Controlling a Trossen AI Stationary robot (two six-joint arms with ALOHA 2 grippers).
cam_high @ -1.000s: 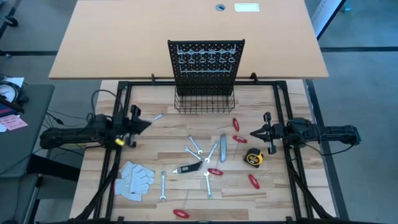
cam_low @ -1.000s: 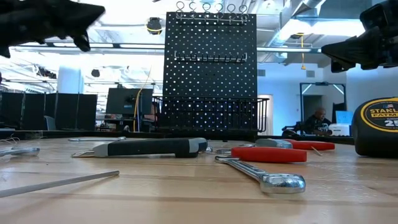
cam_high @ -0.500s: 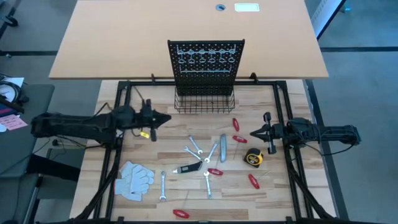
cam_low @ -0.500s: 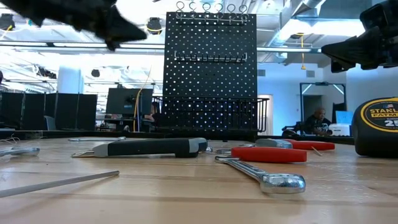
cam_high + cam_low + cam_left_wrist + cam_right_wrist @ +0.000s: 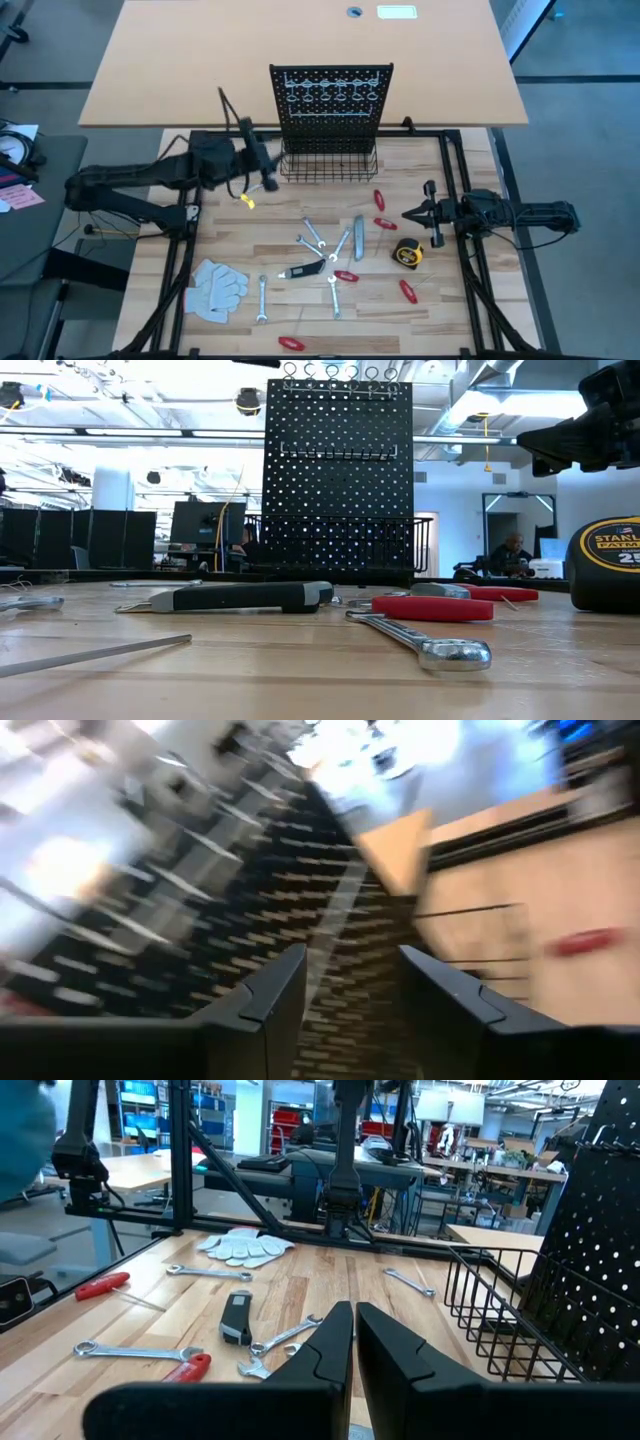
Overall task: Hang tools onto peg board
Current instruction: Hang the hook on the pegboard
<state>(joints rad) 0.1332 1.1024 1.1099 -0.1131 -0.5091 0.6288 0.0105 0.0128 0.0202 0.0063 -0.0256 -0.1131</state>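
Wrench (image 5: 232, 110), slim and silver, lies on the counter below the left pincer (image 5: 262, 170), whose fingers (image 5: 255, 1005) stand a little apart in the left wrist view; no tool shows between them there. Just beyond that pincer stands the peg board (image 5: 331, 100), black and upright, its wire basket (image 5: 330, 165) at the base beside the fingertips. Right pincer (image 5: 415, 215) waits at the counter's (image 5: 480, 315) right side, fingers pressed together, empty. Near it: tape measure (image 5: 407, 254), red-handled screwdrivers (image 5: 385, 222). Farther off, mid-counter: scattered wrenches (image 5: 313, 233), utility knife (image 5: 358, 234). Farthest: white gloves (image 5: 215, 289).
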